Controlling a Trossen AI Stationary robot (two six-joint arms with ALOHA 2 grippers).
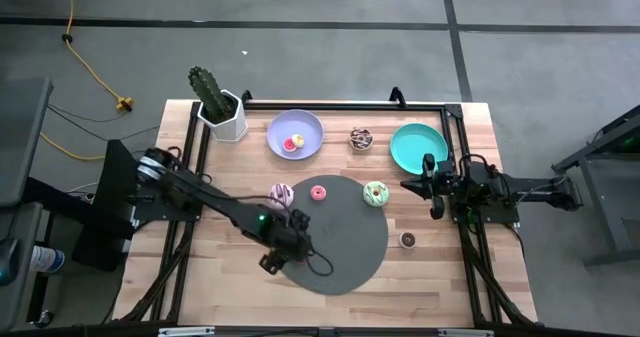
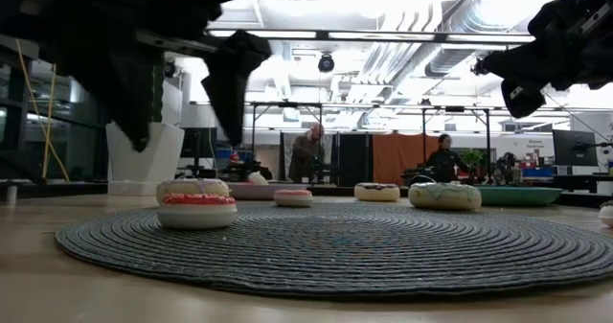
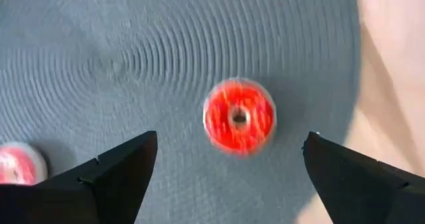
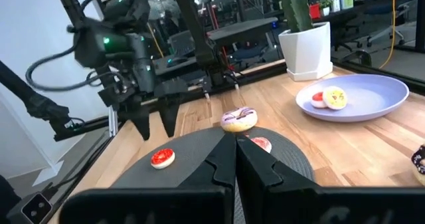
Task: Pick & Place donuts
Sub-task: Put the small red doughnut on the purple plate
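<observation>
Directly beneath the left gripper (image 3: 229, 167), whose fingers spread wide and hold nothing, the red donut (image 3: 239, 117) lies flat on the grey mat (image 3: 133, 58), centred between them.

1. Overhead camera is looking straight down on the table (image 1: 330, 307).
2. Low camera is peering level across the grey mat (image 2: 335, 246).
3. Left wrist camera is staring down close; the red donut (image 3: 239, 116) is lying between its fingers (image 3: 113, 177).
4. Right wrist camera is facing across, sharing that donut.
</observation>
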